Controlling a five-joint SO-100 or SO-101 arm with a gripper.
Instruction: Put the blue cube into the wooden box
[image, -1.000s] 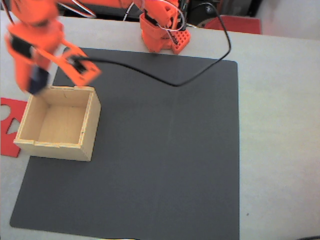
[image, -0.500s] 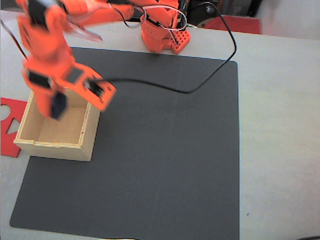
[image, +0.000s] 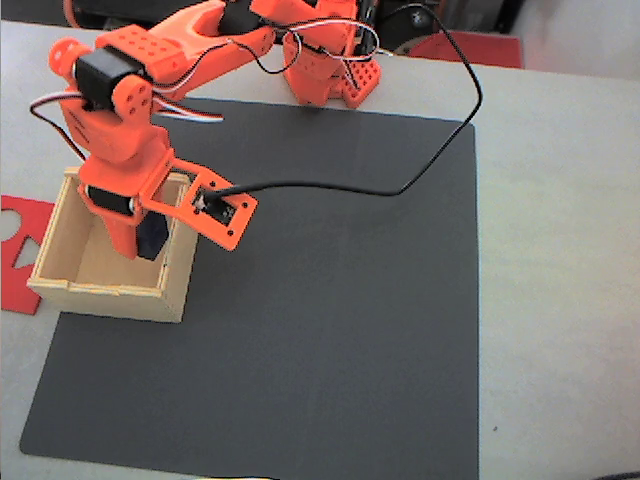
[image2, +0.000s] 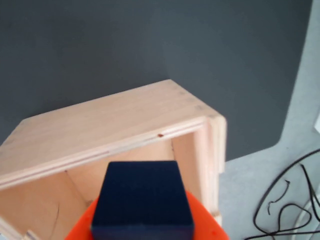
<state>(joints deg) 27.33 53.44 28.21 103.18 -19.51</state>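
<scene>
The claw (image: 148, 243) grips the blue cube (image: 153, 236), reaching down inside the wooden box (image: 112, 297). In the wrist view the cube (image2: 142, 200) sits against the claw's orange finger, above the box's open interior, with the box's wall (image2: 100, 130) just beyond. A black mat (image: 340, 320) on the bench (image: 560, 250) spreads around.

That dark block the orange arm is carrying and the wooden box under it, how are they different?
The blue cube is very dark navy and matte; the wooden box is pale, light plywood. The cube is far smaller than the box. The cube looks solid with closed faces, while the box is hollow, thin-walled and open on top. The cube is held up in the gripper over the box's opening; the box rests on the dark mat. Both are square-edged.
</scene>
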